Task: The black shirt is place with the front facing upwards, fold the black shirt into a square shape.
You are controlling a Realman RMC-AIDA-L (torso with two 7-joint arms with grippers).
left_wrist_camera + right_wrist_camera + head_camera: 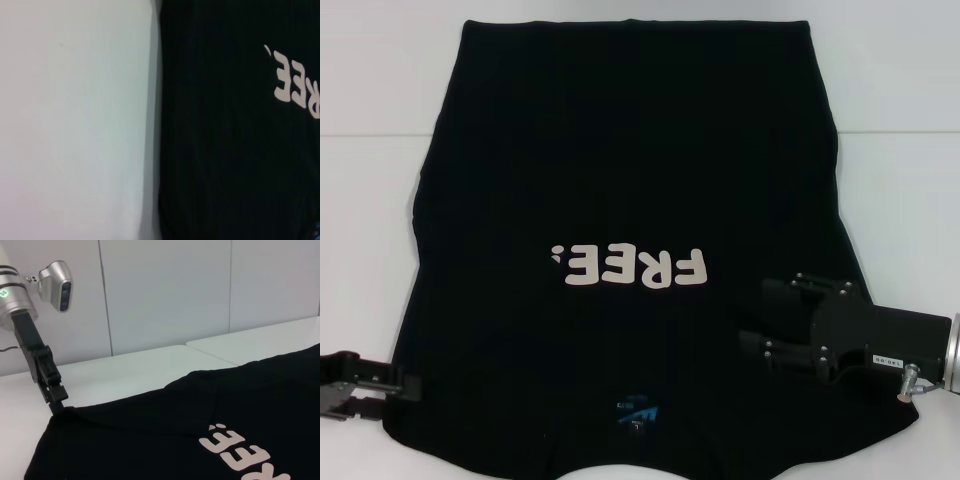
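With the black shirt flat on the desk, the first fold is starting: the left gripper at 8 o'clock is open at its edge, while the right gripper at 4 o'clock, fingers apparently open, must next clamp its side.

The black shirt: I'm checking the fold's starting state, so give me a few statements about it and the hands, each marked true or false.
1. The black shirt lies with its FREE! lettering facing up. True.
2. The left hand is at the shirt's edge on the robot's left. True.
3. The right hand hangs over bare table, clear of the shirt. False: it is over the shirt, near the lettering.
4. The shirt is already folded into a small square. False: it is still spread wide across the white table.
5. The blue neck label is on the near side. True.
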